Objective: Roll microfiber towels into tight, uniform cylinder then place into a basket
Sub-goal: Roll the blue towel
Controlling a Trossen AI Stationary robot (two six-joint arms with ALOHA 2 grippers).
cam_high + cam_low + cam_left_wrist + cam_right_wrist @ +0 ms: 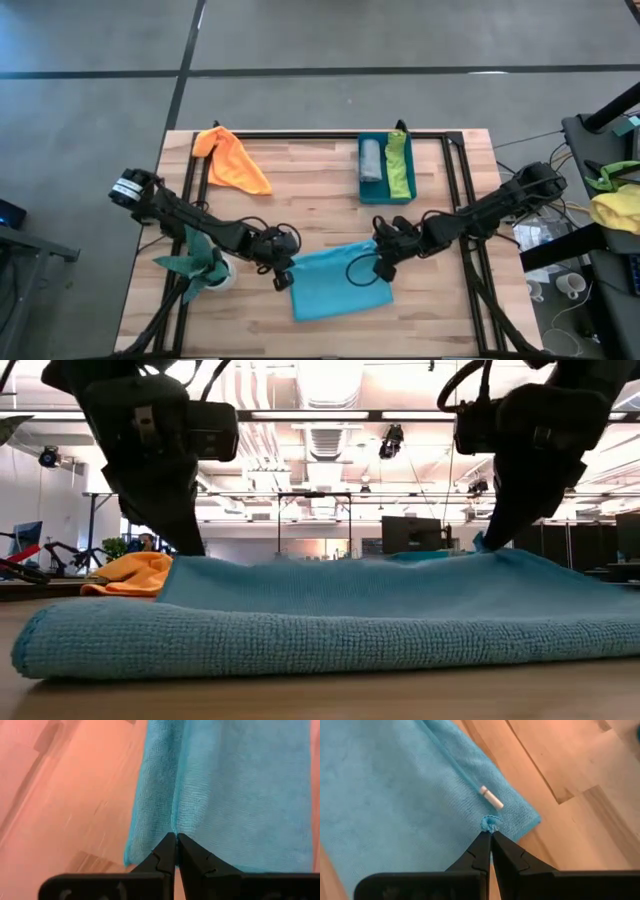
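Now both arms hold up the back edge of the turquoise towel [340, 282], whose front part lies on the surface [300, 170]. Left gripper [176, 836] has its jaws pinched shut on a fold at the towel's left edge; right gripper [490, 831] has its jaws shut on a small tuft near the right corner. The basket [385, 195] already holds grey and lime rolls; the orange towel [235, 160] waits at the back left. To do it well: move both pinches evenly, keep the edge straight, roll level so the cylinder stays tight, no skew.
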